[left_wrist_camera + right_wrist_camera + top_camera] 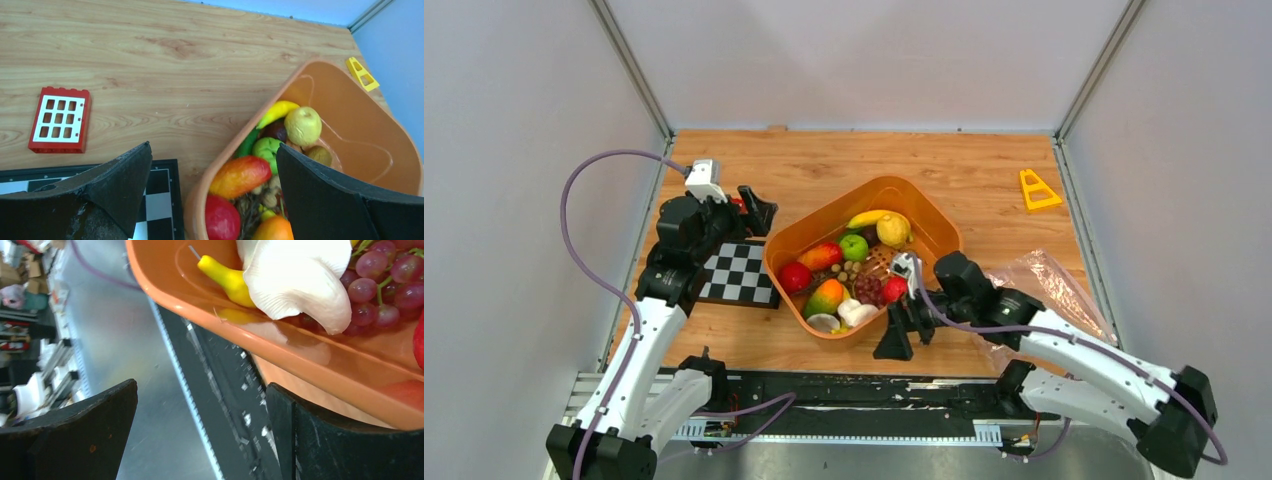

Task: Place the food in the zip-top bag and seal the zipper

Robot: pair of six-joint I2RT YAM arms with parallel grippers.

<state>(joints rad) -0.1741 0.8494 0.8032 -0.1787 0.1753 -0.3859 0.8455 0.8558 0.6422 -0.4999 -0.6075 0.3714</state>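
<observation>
The food lies in an orange basket (944,235): banana (869,216), lemon (892,230), green apple (854,247), mango (822,256), grapes (869,290) and white mushroom (856,312). The clear zip-top bag (1049,280) lies crumpled at the right, partly under my right arm; its zipper is not discernible. My left gripper (759,210) is open and empty, held high above the table, left of the basket. My right gripper (906,335) is open and empty at the basket's near rim (280,347), close to the mushroom (300,280) in its wrist view (202,385).
A black-and-white checkerboard (739,272) lies left of the basket, under my left arm. A red window brick (60,120) lies beyond it. A yellow triangular piece (1037,190) lies at the back right. The black rail (844,390) runs along the near table edge.
</observation>
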